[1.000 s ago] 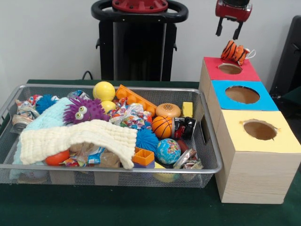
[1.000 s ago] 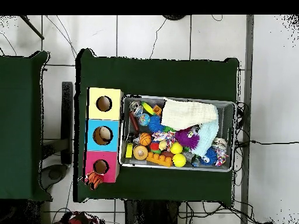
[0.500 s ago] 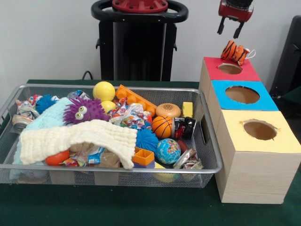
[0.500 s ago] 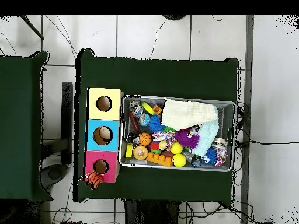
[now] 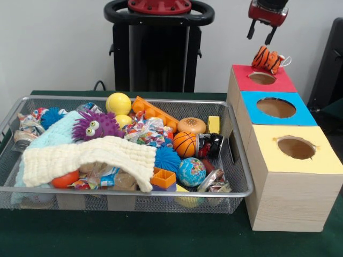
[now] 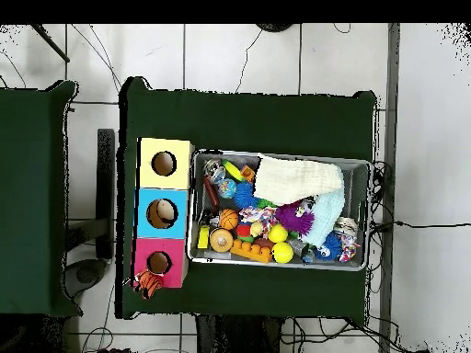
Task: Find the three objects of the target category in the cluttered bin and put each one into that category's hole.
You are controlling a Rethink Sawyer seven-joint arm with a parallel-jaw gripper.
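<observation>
Orange tiger (image 5: 267, 58) sits on red box (image 5: 278, 81) far edge; jaws above spread, empty

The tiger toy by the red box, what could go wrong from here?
The tiger toy sits at the back edge of the red box, beside the hole rather than in it, while the open gripper hangs above it, apart. It may fall off behind the box, out of reach. Another grasp there could push it over the edge.

Three boxes (image 5: 278, 107), one plush tiger (image 5: 268, 58)
</observation>
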